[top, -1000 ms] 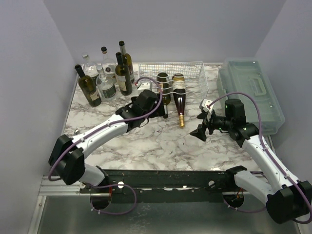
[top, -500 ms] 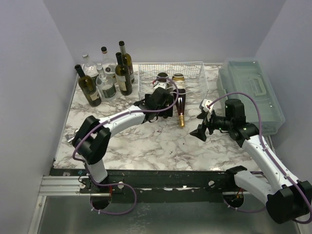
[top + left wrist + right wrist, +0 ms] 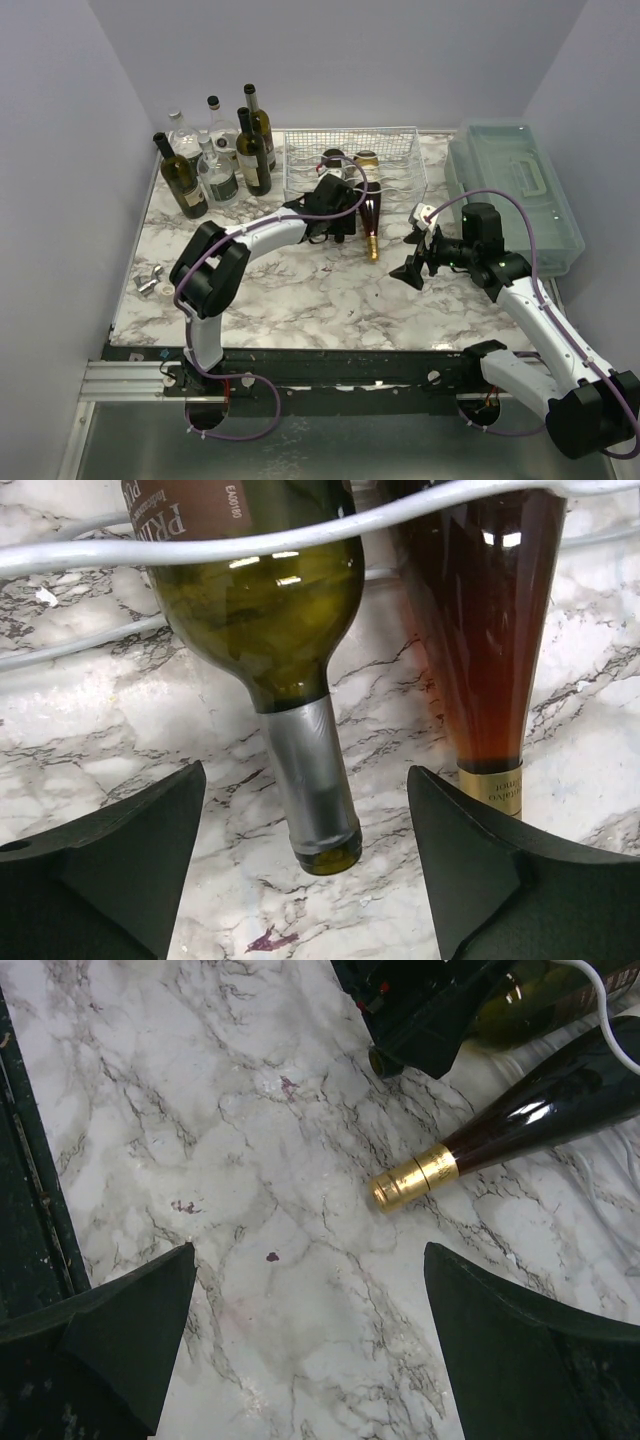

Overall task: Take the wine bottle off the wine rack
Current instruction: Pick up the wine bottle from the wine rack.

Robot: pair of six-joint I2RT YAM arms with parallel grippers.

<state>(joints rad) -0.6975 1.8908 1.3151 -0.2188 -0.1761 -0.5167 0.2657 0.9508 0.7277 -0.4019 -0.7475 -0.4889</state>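
Observation:
The white wire wine rack (image 3: 392, 152) stands at the back middle with two bottles lying in it, necks toward me. One is a green wine bottle (image 3: 262, 600) with a silver foil neck. Beside it on the right lies a dark red bottle (image 3: 370, 212) with a gold cap (image 3: 412, 1177). My left gripper (image 3: 338, 218) is open, one finger on each side of the green bottle's neck (image 3: 305, 773), with marble showing in both gaps. Farther right, my right gripper (image 3: 410, 270) hangs open over bare marble (image 3: 310, 1250), short of the gold cap.
Several upright bottles (image 3: 215, 160) stand at the back left. A translucent grey-green box with a handle (image 3: 515, 185) lies along the right edge. Small metal pieces (image 3: 150, 283) lie near the left edge. Grey walls enclose the marble top (image 3: 300, 290).
The left arm has swung in toward the rack, bringing its gripper around the green bottle's neck, and its jaws have narrowed a little. The right arm has not moved.

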